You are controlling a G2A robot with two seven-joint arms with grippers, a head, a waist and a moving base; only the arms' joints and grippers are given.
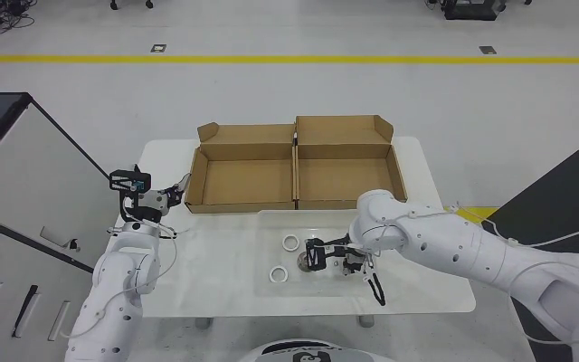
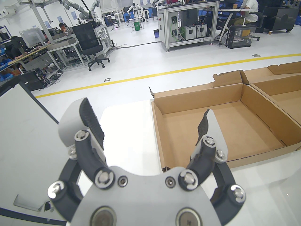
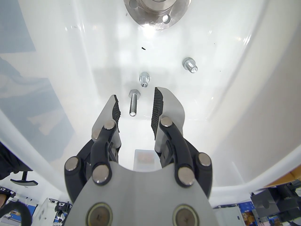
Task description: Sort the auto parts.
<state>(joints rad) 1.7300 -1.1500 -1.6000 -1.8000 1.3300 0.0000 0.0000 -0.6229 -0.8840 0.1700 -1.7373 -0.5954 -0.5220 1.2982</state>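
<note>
Right jaws, partly open and gripping nothing, hang at lower centre of the wrist view inside the white tray [image 3: 235, 99]. A long bolt [image 3: 133, 102] lies on the tray floor between their tips. One short bolt [image 3: 144, 79] lies just above the tips and another short bolt [image 3: 190, 65] sits up and to the right. A metal flange [image 3: 157, 1] sits at the top edge. Left jaws, wide open and empty, hover at the counter's [image 1: 226, 271] left side in the top view, beside an open cardboard box [image 1: 244, 181].

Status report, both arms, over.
Left end effector open by box. Right end effector open above long bolt in tray. Short bolt close beside.
</note>
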